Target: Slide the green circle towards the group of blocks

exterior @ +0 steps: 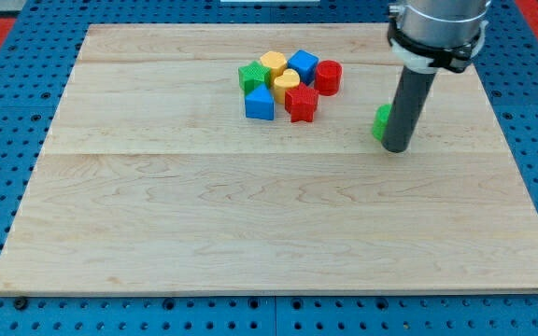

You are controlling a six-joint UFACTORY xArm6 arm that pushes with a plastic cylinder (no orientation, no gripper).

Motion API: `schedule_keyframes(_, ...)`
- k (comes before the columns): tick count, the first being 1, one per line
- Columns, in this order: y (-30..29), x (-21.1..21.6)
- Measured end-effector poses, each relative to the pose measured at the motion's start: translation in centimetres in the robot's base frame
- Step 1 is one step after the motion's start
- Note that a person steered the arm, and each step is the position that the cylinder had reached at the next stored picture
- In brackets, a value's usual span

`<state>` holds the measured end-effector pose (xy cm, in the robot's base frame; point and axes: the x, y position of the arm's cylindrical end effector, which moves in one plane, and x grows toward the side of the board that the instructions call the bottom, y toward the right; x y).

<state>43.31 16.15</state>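
The green circle (pixel 381 122) lies right of the board's middle, mostly hidden behind my rod; only its left edge shows. My tip (pixel 397 148) rests on the board just at the circle's lower right side, touching or nearly touching it. The group of blocks sits to the upper left: a green star (pixel 252 76), a yellow block (pixel 272 63), a blue block (pixel 303 65), a red circle (pixel 328 77), a yellow heart (pixel 285 86), a blue block with a peaked top (pixel 260 103) and a red star (pixel 301 103).
The wooden board (pixel 250 215) lies on a blue pegboard table with red strips at the view's top corners. The arm's grey body (pixel 436 28) hangs over the board's upper right.
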Motion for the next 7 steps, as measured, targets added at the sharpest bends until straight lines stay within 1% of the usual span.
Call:
schedule_keyframes(1, 2.7, -0.7)
schedule_keyframes(2, 2.9, -1.4)
schedule_keyframes(4, -1.5, -1.4)
schedule_keyframes(7, -1.6, -3.0)
